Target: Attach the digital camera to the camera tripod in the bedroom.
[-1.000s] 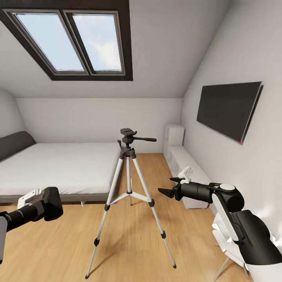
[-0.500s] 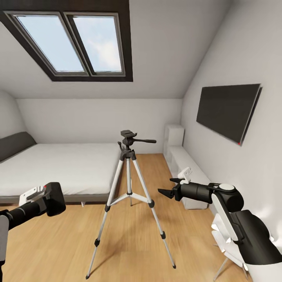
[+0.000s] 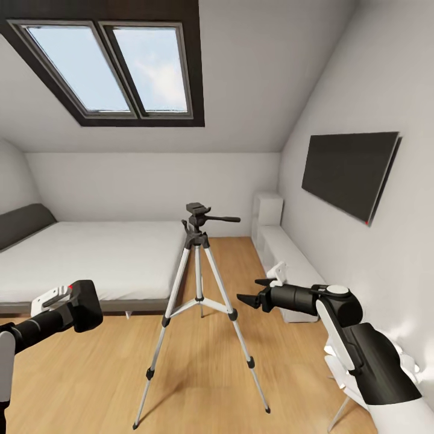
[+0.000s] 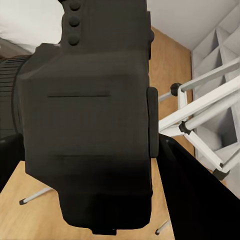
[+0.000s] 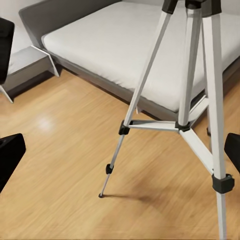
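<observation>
While standing out on the wood floor beside the bed [image 3: 90, 253], tripod [image 3: 198, 265] waiting bare-headed. Left end effector [image 3: 66, 310] clamping the camera [image 3: 83, 306], low and well apart. Right end effector [image 3: 253, 296] hanging spread, empty. Risking clipping a leg and toppling everything.
</observation>
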Controlling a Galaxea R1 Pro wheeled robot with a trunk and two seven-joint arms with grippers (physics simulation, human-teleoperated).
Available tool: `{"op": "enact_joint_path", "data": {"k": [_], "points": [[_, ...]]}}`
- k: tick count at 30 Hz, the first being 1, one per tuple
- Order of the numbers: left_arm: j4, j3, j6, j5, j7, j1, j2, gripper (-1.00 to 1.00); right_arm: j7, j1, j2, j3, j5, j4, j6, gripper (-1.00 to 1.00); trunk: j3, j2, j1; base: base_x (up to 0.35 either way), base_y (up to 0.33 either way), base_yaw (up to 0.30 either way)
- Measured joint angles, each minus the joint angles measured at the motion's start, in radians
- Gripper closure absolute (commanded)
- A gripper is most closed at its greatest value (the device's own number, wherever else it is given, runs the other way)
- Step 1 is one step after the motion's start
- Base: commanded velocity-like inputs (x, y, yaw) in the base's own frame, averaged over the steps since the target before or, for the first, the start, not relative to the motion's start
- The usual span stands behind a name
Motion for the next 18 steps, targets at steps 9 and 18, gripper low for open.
{"op": "enact_joint_path", "data": {"k": [9,18], "points": [[0.056,0.02,-0.001,-0.016,0.003,0.011,0.004,1.0,0.005,0.002,0.006,0.005,-0.002,0.011,-0.001,-1.0,0.028,0.063,-0.035,0.0,0.0,0.0],[0.079,0.047,-0.001,-0.015,0.003,0.127,0.004,1.0,0.006,0.012,-0.002,0.004,-0.003,-0.025,-0.002,-1.0,0.057,0.126,-0.069,0.0,0.0,0.0]]}}
